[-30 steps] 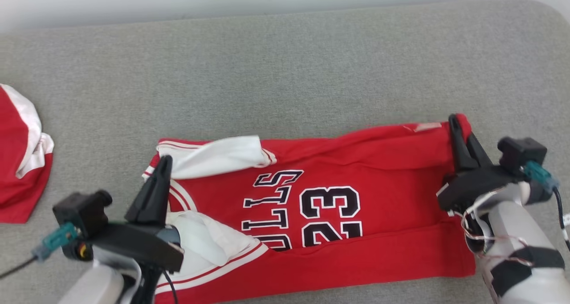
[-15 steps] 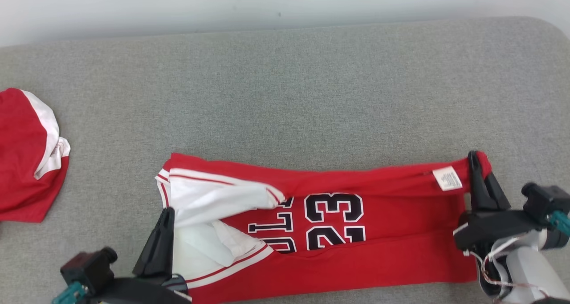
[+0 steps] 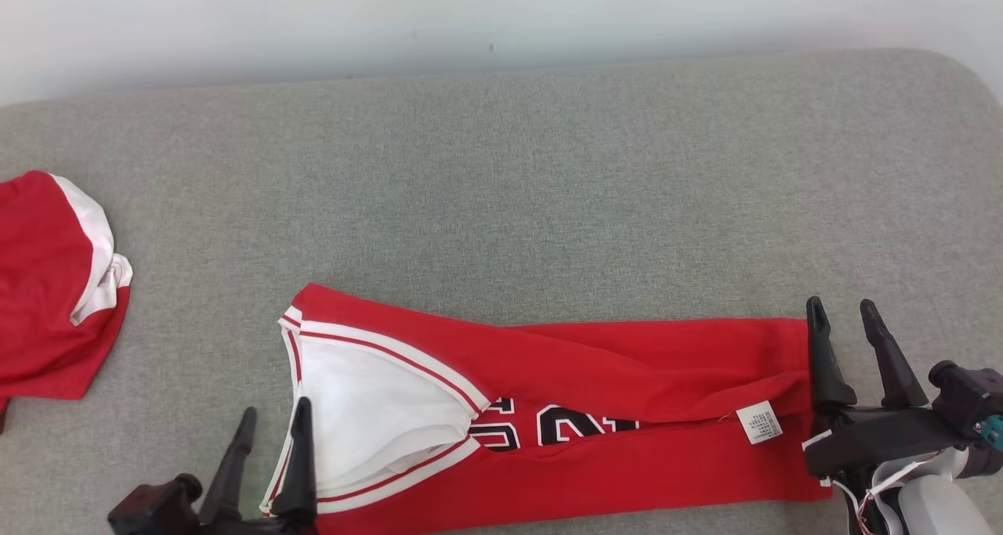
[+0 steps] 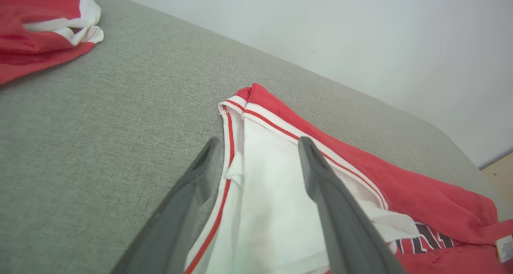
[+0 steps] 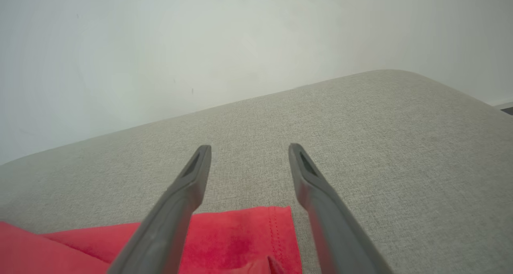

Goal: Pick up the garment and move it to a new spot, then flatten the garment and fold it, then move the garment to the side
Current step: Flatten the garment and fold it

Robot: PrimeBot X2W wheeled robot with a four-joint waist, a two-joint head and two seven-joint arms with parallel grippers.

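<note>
Grey cushion (image 3: 548, 190), folded red jersey (image 3: 627, 363), numerals (image 3: 584, 427) half-hidden; left pincer (image 3: 277, 406) and right pincer (image 3: 841, 303) agape.

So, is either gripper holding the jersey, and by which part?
Nothing held. Left gripper and right gripper both stand open, the jersey lying on the cushion.

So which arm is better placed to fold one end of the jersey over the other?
Probably right: the right gripper has open jaws astride the flat hem corner; the left gripper sits over the loose white armhole.
</note>
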